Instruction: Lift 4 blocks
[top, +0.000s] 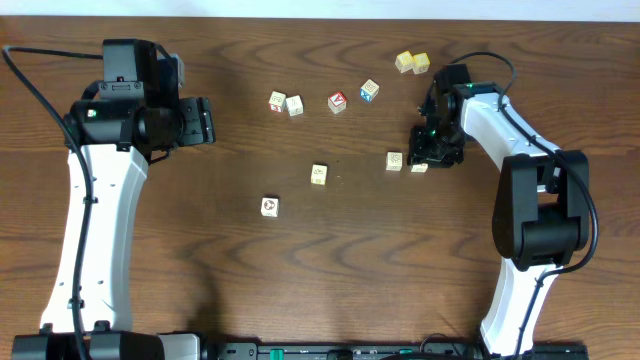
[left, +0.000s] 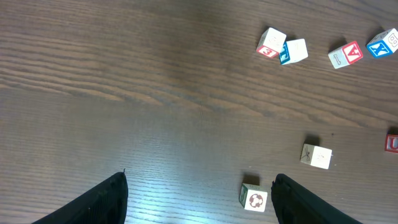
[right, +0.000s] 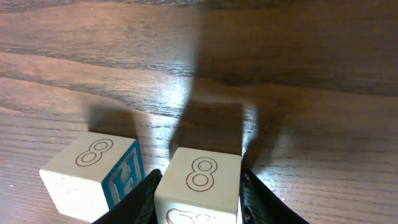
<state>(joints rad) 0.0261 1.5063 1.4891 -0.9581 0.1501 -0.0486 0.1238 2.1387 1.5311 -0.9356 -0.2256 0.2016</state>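
Right gripper (top: 428, 158) is down at the right side of the wooden table (top: 330, 270). Its fingers (right: 140, 200) press on both sides of the held cube (right: 199, 177), a firm pinch. It's a cube, so no long side to speak of; its faces sit square to the fingers. The top face carries a brown outlined 8 that reads upright from the wrist camera. The body is cream-white, with a faint reddish outline on the near face. Whether it's off the wood, I cannot tell.

Just beside it on its left sits the H cube (right: 93, 171), turned a little. It shows an 8 on top and a blue H on the side toward the held one.

Out in the middle, the centre cube (top: 319, 175) stands alone, pale with a faint mark. Nearer the front edge is the ball cube (left: 254, 198), with a dark soccer ball on a cream face.

Left gripper (left: 199, 180) hangs above the table on the left, fingers spread wide, nothing between them. From its wrist view, the ball cube lies just inside its right finger.
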